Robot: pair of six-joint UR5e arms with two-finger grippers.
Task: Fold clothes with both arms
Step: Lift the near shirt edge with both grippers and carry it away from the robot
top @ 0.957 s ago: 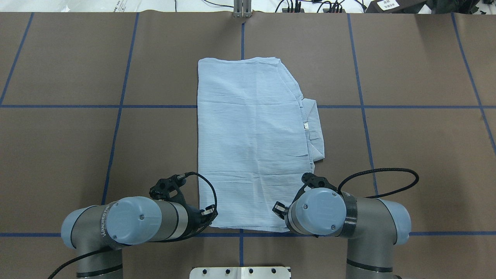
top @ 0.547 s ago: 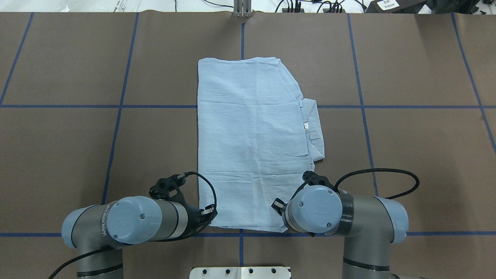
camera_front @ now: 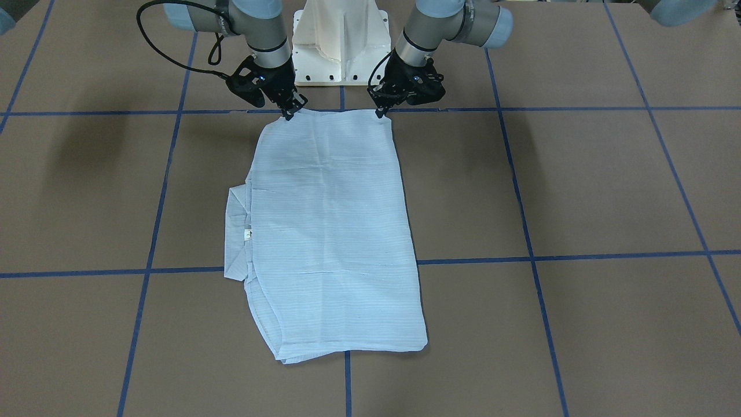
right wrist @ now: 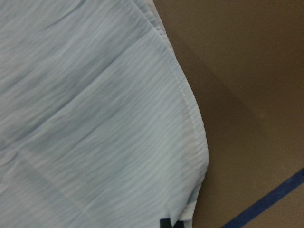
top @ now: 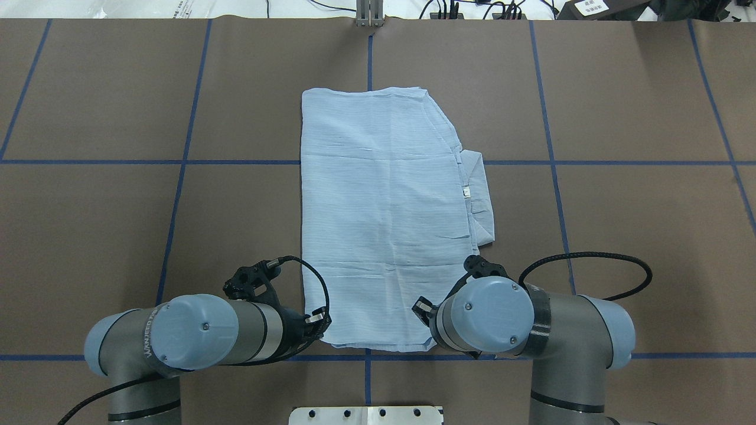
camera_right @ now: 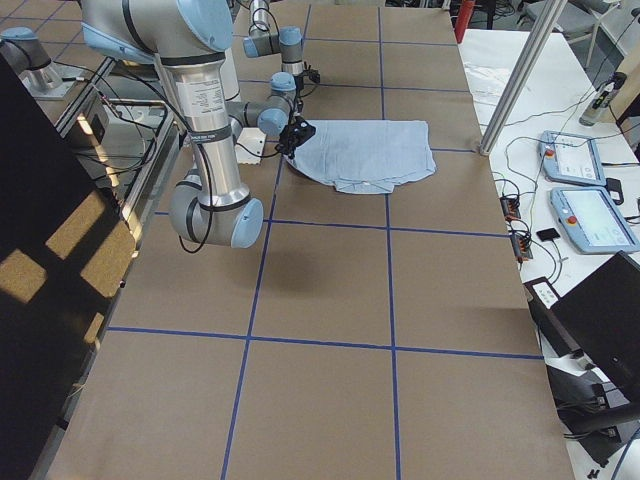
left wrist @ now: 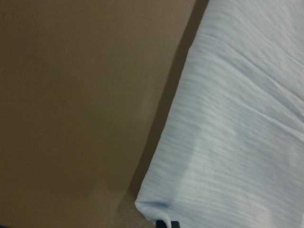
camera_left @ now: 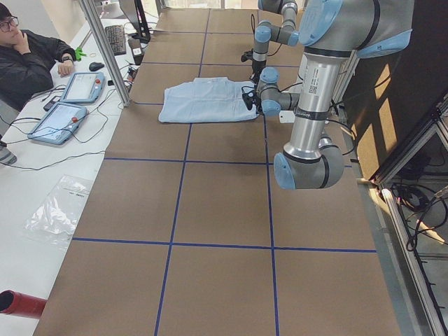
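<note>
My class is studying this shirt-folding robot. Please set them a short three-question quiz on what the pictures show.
1. Multiple choice: where do the left hand and the right hand meet the shirt?
A) halfway along its long sides
B) at the two corners nearest the base
C) at its far edge
2. True or false: the shirt lies in a crumpled heap.
3. Fill in: the collar sticks out on the robot's ____ side.
Key: 1 B. 2 False: it lies flat, folded into a long rectangle. 3 right.
</note>
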